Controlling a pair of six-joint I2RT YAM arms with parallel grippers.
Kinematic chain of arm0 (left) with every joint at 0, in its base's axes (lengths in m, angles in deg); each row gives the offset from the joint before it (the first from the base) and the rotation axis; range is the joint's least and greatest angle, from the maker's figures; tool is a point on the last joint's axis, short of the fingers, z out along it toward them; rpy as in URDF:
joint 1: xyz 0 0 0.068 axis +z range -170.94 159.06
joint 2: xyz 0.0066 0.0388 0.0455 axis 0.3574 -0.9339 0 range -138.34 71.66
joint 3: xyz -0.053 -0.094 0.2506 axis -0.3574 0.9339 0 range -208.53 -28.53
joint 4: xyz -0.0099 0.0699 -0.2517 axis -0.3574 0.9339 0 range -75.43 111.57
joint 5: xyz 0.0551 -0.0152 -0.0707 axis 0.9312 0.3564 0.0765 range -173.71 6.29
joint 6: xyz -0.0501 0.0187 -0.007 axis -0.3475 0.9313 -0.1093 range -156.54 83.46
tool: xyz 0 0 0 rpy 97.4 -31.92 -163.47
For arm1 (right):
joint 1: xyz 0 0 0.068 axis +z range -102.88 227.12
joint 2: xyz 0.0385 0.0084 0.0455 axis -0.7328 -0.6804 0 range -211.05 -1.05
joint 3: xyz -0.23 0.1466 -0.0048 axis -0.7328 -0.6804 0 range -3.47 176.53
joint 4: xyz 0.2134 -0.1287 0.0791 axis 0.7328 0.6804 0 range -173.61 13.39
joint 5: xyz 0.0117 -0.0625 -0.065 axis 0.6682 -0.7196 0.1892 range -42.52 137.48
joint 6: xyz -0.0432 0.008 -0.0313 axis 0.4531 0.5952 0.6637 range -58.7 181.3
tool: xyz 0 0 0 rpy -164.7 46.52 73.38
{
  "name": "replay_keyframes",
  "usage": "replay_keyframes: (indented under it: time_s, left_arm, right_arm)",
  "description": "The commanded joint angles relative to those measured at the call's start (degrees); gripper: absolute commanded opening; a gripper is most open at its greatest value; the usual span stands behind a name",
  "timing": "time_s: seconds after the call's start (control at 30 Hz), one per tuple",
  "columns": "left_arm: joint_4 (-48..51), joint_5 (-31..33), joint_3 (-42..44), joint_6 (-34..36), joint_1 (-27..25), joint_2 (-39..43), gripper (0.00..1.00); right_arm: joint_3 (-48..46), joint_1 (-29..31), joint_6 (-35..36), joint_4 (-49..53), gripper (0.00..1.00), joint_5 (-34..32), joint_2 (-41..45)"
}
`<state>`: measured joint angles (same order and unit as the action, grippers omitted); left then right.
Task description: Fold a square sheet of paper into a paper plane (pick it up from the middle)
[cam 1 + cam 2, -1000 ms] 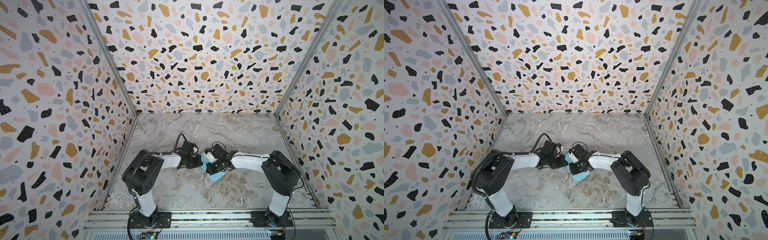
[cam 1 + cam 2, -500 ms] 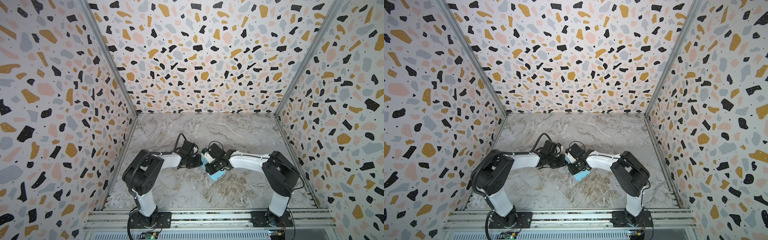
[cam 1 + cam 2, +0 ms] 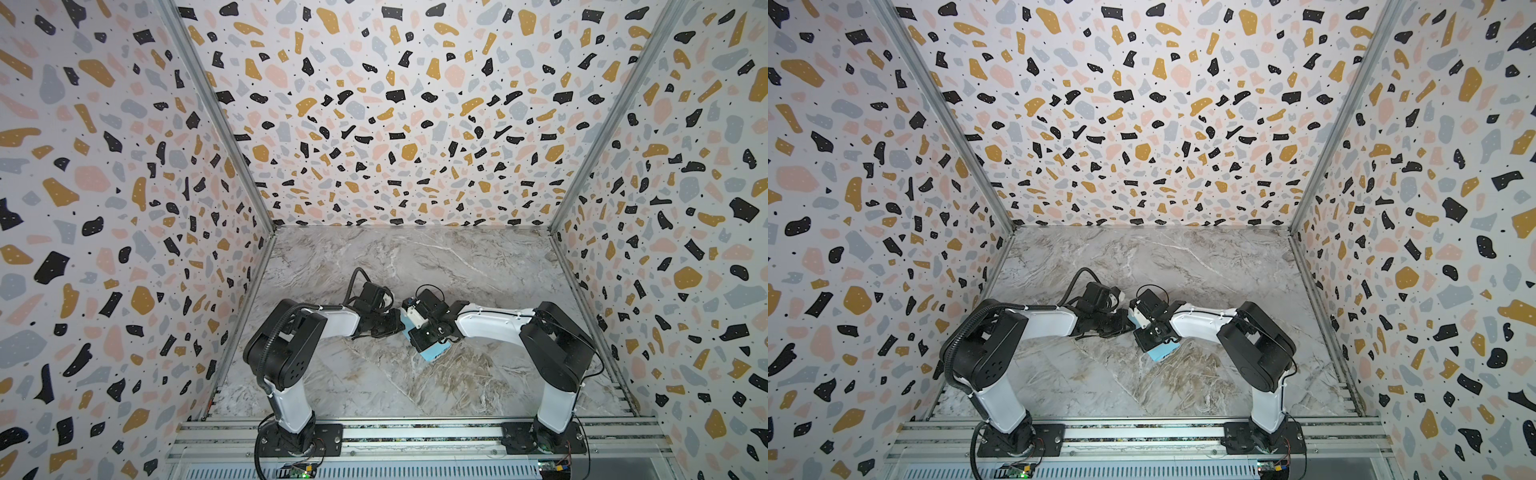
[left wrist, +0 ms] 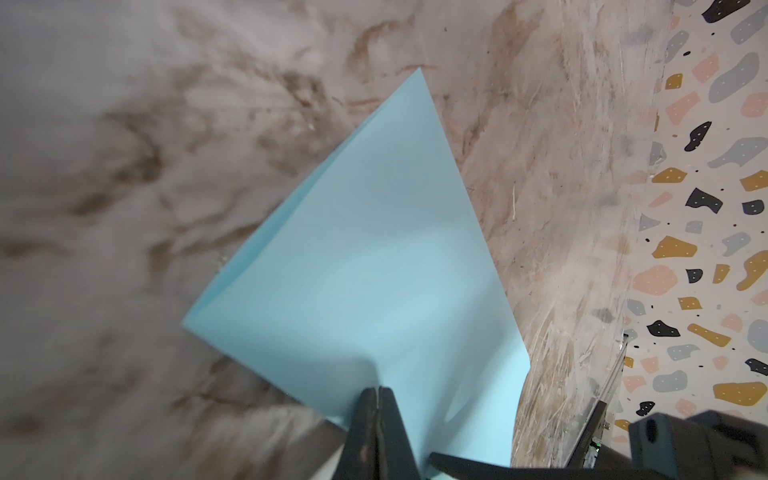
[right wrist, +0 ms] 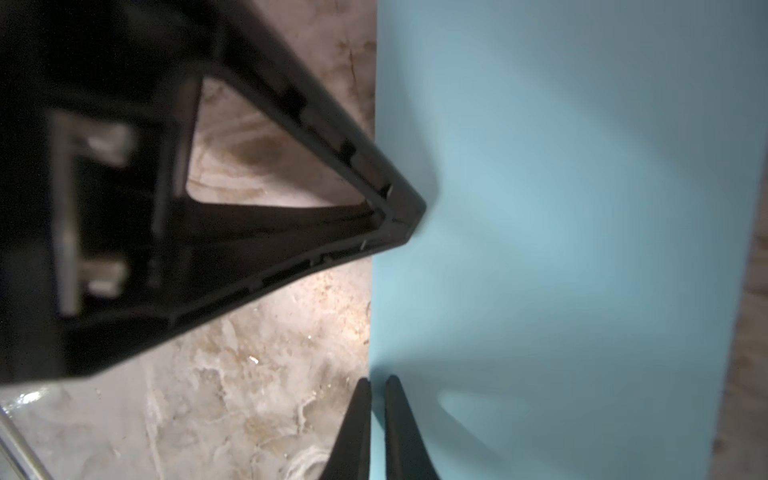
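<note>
Where the marble table [image 3: 374, 386] reaches its middle, three entries: left gripper [image 4: 378, 392], jaws together, pinching the square sheet of paper [image 4: 374, 270], and only the left wrist view shows doubled layers along one edge; sheet [image 3: 434, 354], light blue, over the table's middle, largely hidden beneath both grippers in both top views, one corner showing toward the table's front; right gripper [image 5: 376, 388], tips nearly together on the sheet's edge, a thin slit between, and only the right wrist view shows this.
</note>
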<state>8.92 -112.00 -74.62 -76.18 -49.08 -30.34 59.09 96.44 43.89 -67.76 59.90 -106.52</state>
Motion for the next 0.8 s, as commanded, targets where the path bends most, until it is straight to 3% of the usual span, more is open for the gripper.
replay_keyframes:
  time_s: [0.0, 0.77]
  left_arm:
    - [4.9, 2.52, 2.67, 0.41, 1.91, -2.65, 0.0]
    - [6.4, 2.58, 1.96, 2.72, 3.25, -4.41, 0.0]
  right_arm:
    - [-2.39, 0.86, 0.62, 2.35, 0.12, -0.11, 1.56]
    - [-11.01, 3.33, 1.19, 8.75, 0.1, -2.76, 8.83]
